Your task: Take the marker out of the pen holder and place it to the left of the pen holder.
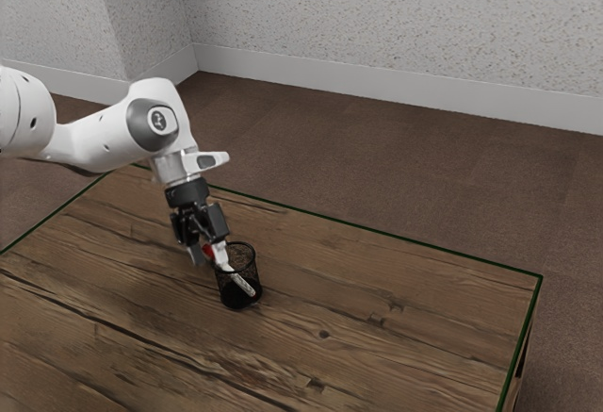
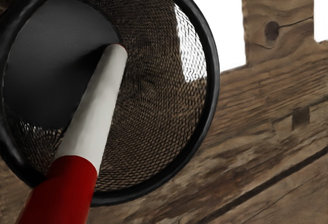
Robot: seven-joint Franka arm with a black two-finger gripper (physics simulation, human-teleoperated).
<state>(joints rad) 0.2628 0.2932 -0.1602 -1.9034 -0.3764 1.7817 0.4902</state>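
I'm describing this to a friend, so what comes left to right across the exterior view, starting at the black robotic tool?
Black robotic tool, round black mesh pen holder, right-hand corner of the brown wooden table.

white arm (image 1: 104, 143) reaching in from exterior view's left, black gripper (image 1: 208, 251) hanging at rim of mesh pen holder (image 1: 232, 299). red-and-white marker (image 1: 243, 285) leaning in holder. green edging (image 1: 415, 241) bordering wooden table (image 1: 330, 355); brown floor (image 1: 405, 172) stretching behind.

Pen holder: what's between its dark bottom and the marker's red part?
The marker's white length, slanting from its red part toward the holder's dark bottom, in the wrist view.
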